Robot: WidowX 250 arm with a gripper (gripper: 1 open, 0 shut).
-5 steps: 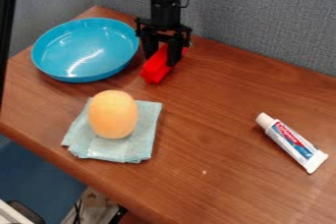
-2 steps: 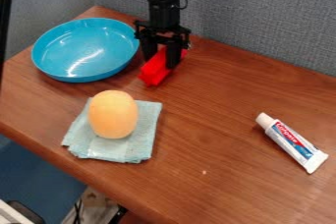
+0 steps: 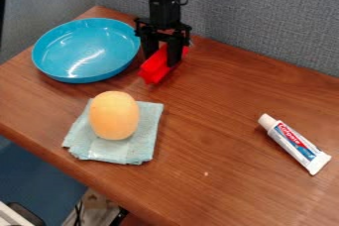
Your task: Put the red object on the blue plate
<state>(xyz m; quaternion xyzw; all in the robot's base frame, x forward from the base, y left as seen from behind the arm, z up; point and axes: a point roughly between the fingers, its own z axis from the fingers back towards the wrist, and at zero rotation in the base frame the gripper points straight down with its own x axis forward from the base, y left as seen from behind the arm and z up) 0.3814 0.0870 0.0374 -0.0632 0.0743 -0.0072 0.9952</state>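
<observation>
The red object [image 3: 157, 67] is a small bright-red block, just right of the blue plate [image 3: 82, 52] near the table's back edge. It is tilted, with its far end up between the black fingers. My gripper [image 3: 163, 52] comes down from above and is shut on that far end; the fingers press both sides of the block. The block's near end is close to the tabletop, beside the plate's right rim. The plate is a glossy cyan dish with nothing in it.
An orange egg-shaped object [image 3: 113, 114] rests on a pale teal folded cloth [image 3: 121, 133] at the front centre. A white toothpaste tube [image 3: 292, 142] lies at the right. A grey wall runs behind the wooden table [image 3: 225, 101].
The gripper and the red block have shifted very slightly up and to the left, towards the plate. Nothing else on the table has moved.
</observation>
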